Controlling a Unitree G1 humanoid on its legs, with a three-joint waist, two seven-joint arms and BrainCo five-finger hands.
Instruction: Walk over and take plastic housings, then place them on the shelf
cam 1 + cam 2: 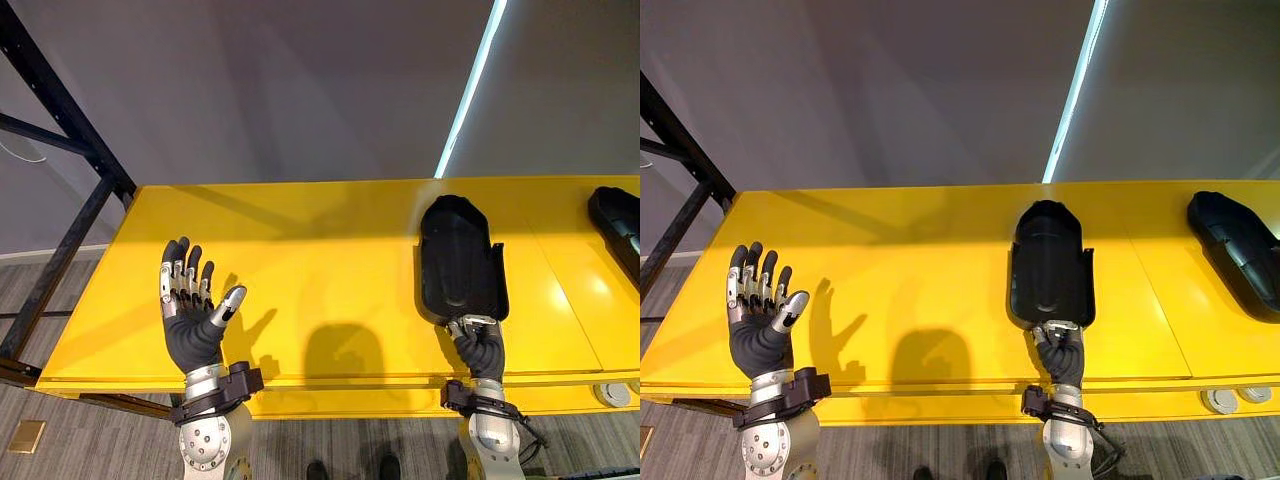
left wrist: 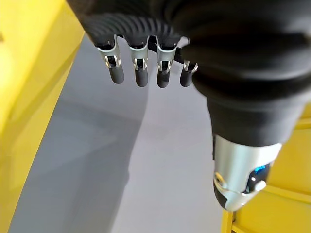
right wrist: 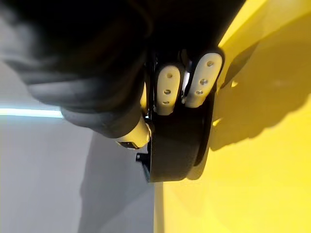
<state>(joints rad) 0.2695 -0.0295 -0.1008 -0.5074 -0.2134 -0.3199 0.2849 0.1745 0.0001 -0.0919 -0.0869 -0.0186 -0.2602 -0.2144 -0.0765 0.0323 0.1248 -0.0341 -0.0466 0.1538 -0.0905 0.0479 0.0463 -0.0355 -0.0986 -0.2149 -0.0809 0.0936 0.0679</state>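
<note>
Pinches near end of housing (image 1: 458,262) in right robot hand (image 1: 482,348), long axis pointing away; left robot hand (image 1: 190,320) spread, empty.

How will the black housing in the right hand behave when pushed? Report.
Probably stiff: the black housing holds its shape with the right hand gripping only its near end. Likely light: a hollow shell. May slide easily on the glossy yellow shelf.
</note>
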